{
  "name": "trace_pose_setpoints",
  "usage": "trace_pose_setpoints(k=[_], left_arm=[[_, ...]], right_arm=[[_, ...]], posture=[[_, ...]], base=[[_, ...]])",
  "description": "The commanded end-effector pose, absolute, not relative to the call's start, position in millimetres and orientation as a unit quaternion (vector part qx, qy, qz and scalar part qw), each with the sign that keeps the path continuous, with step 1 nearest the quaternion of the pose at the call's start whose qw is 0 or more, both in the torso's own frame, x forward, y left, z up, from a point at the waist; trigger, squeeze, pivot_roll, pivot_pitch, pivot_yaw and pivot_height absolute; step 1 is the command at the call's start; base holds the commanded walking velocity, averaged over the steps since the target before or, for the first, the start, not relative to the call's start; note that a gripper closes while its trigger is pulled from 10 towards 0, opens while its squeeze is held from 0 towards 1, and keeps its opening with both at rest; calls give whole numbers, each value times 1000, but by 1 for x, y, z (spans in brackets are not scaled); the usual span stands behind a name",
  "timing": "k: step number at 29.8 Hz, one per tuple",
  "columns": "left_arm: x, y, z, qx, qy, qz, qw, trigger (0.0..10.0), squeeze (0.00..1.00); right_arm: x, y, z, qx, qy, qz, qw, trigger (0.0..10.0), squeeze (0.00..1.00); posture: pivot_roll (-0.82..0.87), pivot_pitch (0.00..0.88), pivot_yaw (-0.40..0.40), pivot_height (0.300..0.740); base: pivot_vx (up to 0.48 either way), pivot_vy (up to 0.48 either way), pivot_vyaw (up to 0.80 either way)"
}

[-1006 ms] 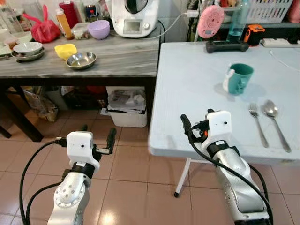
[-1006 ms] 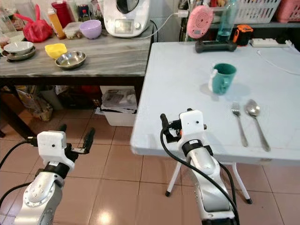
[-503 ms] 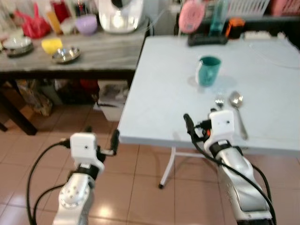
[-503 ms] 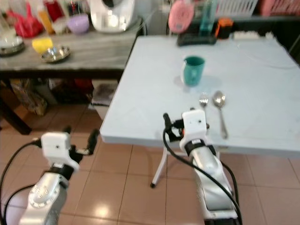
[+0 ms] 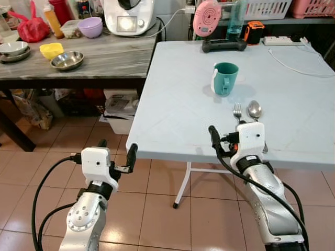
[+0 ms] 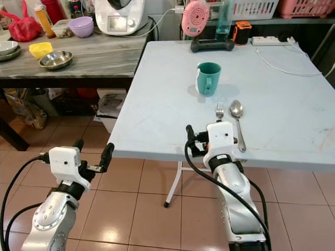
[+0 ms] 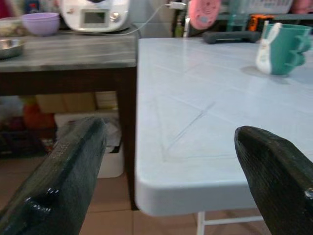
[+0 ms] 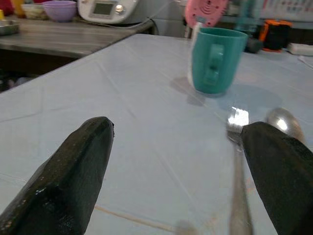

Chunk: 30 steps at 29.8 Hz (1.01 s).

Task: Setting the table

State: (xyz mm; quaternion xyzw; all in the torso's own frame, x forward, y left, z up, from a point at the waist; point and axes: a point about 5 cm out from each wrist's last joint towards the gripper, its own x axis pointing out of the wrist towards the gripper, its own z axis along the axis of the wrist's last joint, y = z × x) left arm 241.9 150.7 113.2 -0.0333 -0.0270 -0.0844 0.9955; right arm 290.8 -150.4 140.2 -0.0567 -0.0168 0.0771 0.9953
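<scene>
A teal mug [image 5: 225, 78] stands upright on the white folding table [image 5: 172, 110]. A fork [image 5: 236, 111] and a spoon [image 5: 254, 110] lie side by side in front of the mug. My right gripper [image 8: 181, 166] is open and empty, low over the table's front edge just short of the fork and spoon. My left gripper [image 5: 116, 151] is open and empty, over the floor just off the table's front left corner. On the grey side table [image 5: 104, 55] to the left sit a steel bowl [image 5: 66, 60], a yellow bowl [image 5: 51, 50], a purple bowl [image 5: 90, 26] and stacked dishes [image 5: 13, 49].
A white kitchen machine [image 5: 128, 15] and a red bag [image 5: 34, 29] stand at the back of the side table. A pink fan [image 5: 207, 18] and a white cable [image 5: 285, 57] are at the white table's far side. A box of papers [image 5: 120, 107] sits under the side table.
The whole view has shifted as the camera moved: the white table now sits nearer the middle. Both grippers stay open in front of me, the right one now nearer the fork.
</scene>
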Motion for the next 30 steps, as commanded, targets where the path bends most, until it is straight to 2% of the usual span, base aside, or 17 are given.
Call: trace_pose_setpoints(k=[1, 13, 23, 30], left_arm=[[241, 153, 117, -31, -36, -88, 995, 10000, 0], [239, 151, 117, -33, -38, -99, 994, 10000, 0], [238, 149, 116, -41, -36, -100, 994, 10000, 0], [234, 149, 110, -42, -23, -100, 994, 10000, 0]], right_arm=[[291, -150, 140, -56, -16, 74, 996, 10000, 0], [291, -149, 139, -55, -15, 76, 996, 10000, 0], [290, -148, 138, -56, -13, 84, 995, 10000, 0], [289, -145, 137, -55, -9, 91, 994, 10000, 0]], posture=[[-109, 69, 84, 740], [-110, 70, 87, 740], [-110, 75, 80, 740], [-106, 81, 79, 740]], base=[[311, 0, -581], [362, 0, -559], [408, 0, 0], [71, 0, 0]])
